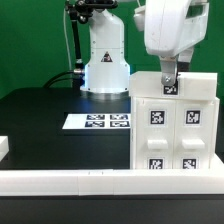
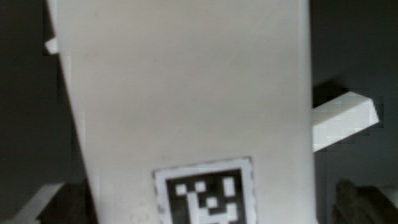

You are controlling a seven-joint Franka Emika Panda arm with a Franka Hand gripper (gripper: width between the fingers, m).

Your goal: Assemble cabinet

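Note:
The cabinet (image 1: 172, 130) stands upright at the exterior view's right, a white box with four tagged drawer blocks on its front and one more tag near its top edge. My gripper (image 1: 170, 80) comes down onto that top edge from above. In the wrist view the long white top of the cabinet (image 2: 178, 90) runs away from the gripper (image 2: 199, 208), with a square tag between the jaws. The dark fingers (image 2: 54, 205) sit against both sides of the top, shut on it.
The marker board (image 1: 98, 121) lies flat on the black table beside the cabinet. A long low white rail (image 1: 90, 181) runs along the near edge. The arm's white base (image 1: 105, 65) stands behind. A white block end (image 2: 347, 118) shows beside the cabinet's top.

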